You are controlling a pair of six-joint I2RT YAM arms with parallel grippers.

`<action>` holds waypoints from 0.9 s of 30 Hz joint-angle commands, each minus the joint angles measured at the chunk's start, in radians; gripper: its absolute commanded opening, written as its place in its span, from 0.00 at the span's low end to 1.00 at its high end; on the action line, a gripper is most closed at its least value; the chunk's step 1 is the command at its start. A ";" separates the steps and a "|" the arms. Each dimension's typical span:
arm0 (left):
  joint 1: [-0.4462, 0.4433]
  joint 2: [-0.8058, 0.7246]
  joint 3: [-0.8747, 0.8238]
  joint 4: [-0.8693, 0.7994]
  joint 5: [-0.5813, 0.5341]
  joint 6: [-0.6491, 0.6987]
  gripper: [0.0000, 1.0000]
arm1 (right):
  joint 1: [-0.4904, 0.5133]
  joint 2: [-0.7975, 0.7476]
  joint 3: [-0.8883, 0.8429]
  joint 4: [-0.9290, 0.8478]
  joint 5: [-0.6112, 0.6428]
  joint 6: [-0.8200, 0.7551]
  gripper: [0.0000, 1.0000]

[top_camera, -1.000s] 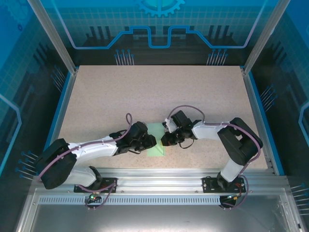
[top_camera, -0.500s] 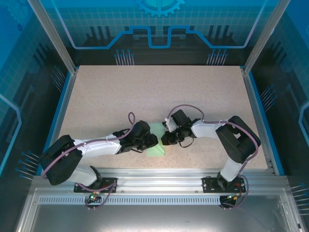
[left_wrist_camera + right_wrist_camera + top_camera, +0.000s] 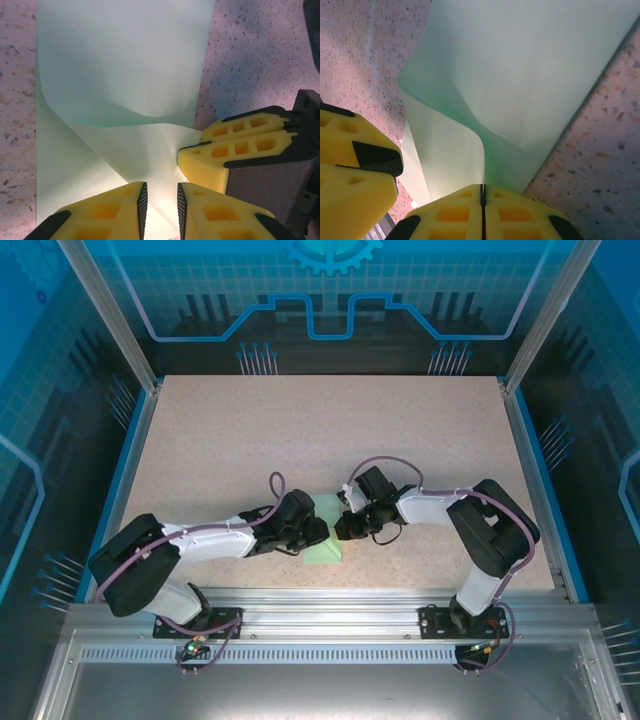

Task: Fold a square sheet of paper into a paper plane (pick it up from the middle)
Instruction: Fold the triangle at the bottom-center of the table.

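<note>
Two arms meet over the square sheet of paper (image 3: 324, 548), which lies on the counter (image 3: 330, 430) close to the near edge, about midway between left and right. The left arm (image 3: 200, 540) reaches in from the left and the right arm (image 3: 440, 510) from the right, and their ends come very near each other above the sheet.

In the right wrist view the right jaws are pressed together. A raised ridge of the sheet (image 3: 530, 75) runs down into the seam between the two yellow fingers (image 3: 520, 215), so they hold the paper pinched there. From that place the paper lifts off the counter in a soft curve.

In the left wrist view the left jaws stand narrow, with a slim gap between the ribbed pads (image 3: 142, 205). Pale paper (image 3: 125, 65) shows through this gap, but I cannot tell if the pads touch it. The right fingers (image 3: 225, 150) are just beside them, on the right, at the tip of the lifted fold.
</note>
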 commanded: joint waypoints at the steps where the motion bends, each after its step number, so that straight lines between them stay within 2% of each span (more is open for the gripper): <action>1: -0.008 0.022 0.035 0.020 0.013 -0.017 0.26 | -0.017 -0.014 -0.010 -0.011 -0.005 -0.002 0.07; 22: -0.008 0.102 0.031 0.040 0.009 -0.034 0.24 | -0.018 0.010 -0.013 0.011 -0.017 0.020 0.08; 27: -0.008 0.109 0.024 0.041 0.004 -0.037 0.24 | -0.017 -0.005 -0.006 0.005 -0.025 0.026 0.13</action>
